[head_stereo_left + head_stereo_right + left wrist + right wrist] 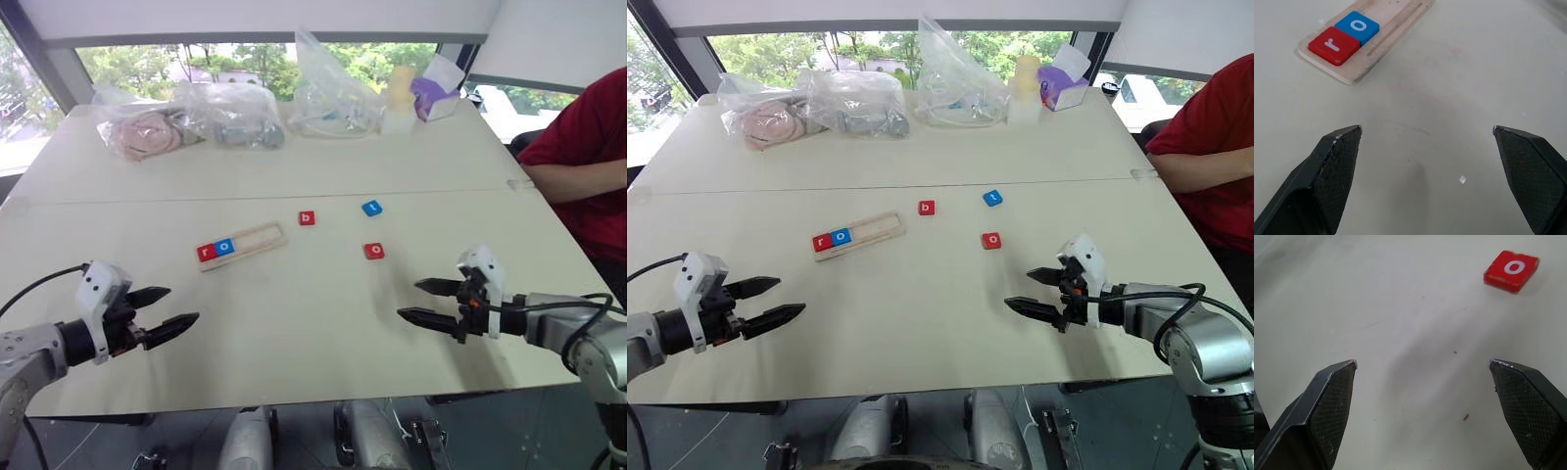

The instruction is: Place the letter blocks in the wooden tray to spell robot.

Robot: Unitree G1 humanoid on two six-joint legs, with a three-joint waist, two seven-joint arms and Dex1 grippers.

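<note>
The wooden tray [257,241] lies left of the table's middle, holding a red "r" block [206,253] and a blue "o" block [225,247] at its left end. Loose on the table to its right are a red "b" block [307,218], a blue "t" block [371,208] and a red "o" block [374,251]. My left gripper [171,311] hovers open near the front left edge, short of the tray. My right gripper [419,302] hovers open at the front right, short of the red "o" block [1511,269]. Both are empty.
Clear plastic bags [186,122] of items, a pale cup [400,93] and a purple-and-white box [436,93] line the far edge of the table. A person in a red shirt [593,157] sits at the right side, with an arm resting on the table.
</note>
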